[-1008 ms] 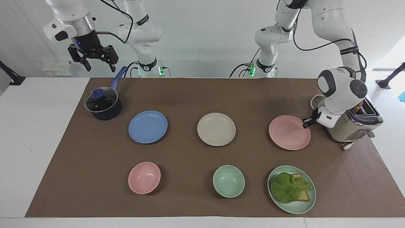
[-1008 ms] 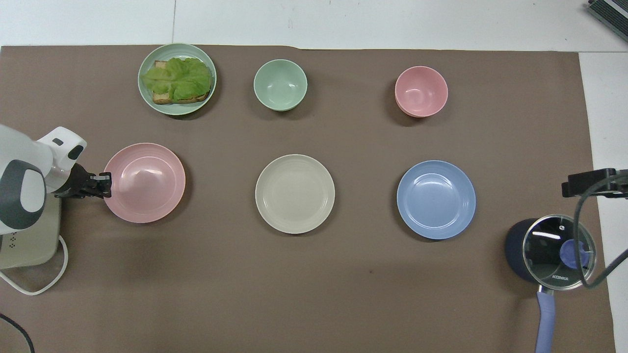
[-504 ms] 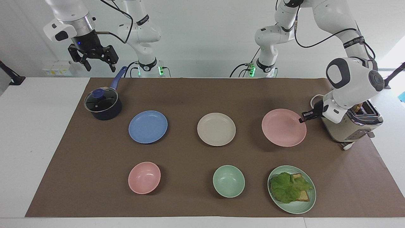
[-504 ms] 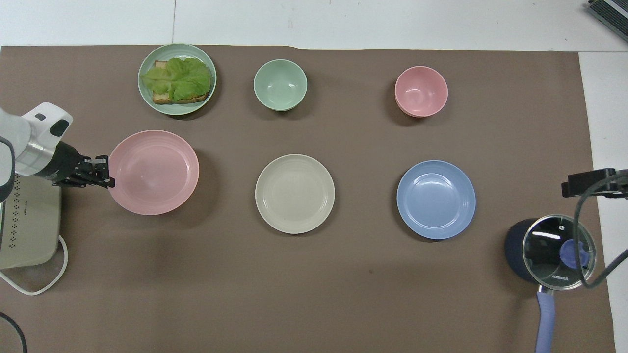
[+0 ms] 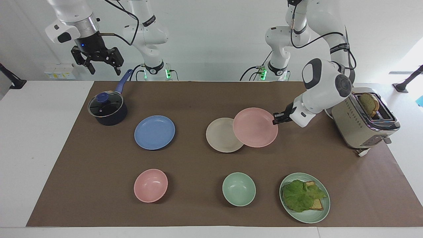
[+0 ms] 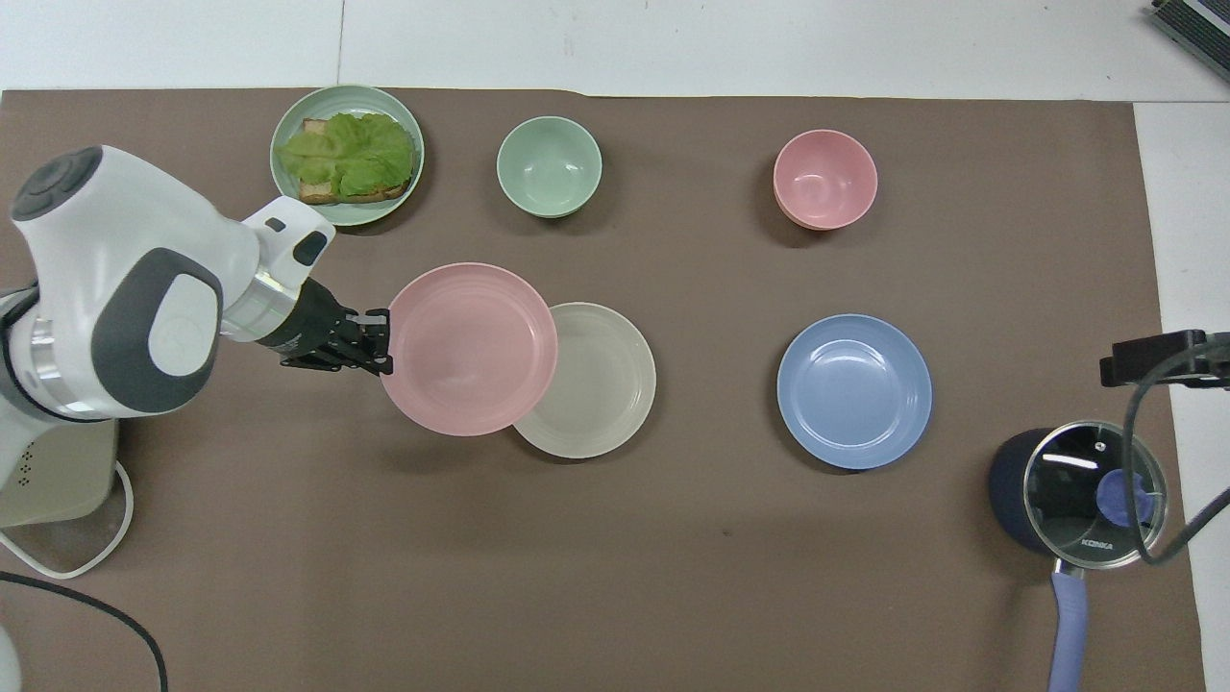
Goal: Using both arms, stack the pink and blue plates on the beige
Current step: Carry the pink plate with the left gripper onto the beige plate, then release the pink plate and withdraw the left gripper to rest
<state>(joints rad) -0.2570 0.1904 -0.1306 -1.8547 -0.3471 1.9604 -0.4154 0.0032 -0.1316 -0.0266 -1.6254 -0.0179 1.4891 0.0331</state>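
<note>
My left gripper (image 5: 275, 121) (image 6: 382, 348) is shut on the rim of the pink plate (image 5: 255, 127) (image 6: 471, 348) and holds it in the air, overlapping the edge of the beige plate (image 5: 222, 135) (image 6: 601, 384) that lies at the middle of the mat. The blue plate (image 5: 154, 132) (image 6: 853, 390) rests flat on the mat toward the right arm's end. High over the saucepan hangs my right gripper (image 5: 99, 64), open and holding nothing; in the overhead view only its black edge (image 6: 1153, 358) shows.
A lidded dark saucepan (image 5: 107, 109) (image 6: 1076, 490) stands near the right arm's base. A toaster (image 5: 365, 120) with bread sits at the left arm's end. Farther from the robots are a pink bowl (image 5: 150, 185), a green bowl (image 5: 238, 189) and a green plate with lettuce toast (image 5: 304, 197).
The left arm has lifted the pink plate off the mat and carried it from beside the toaster toward the middle, now partly over the beige plate. The right arm has not moved.
</note>
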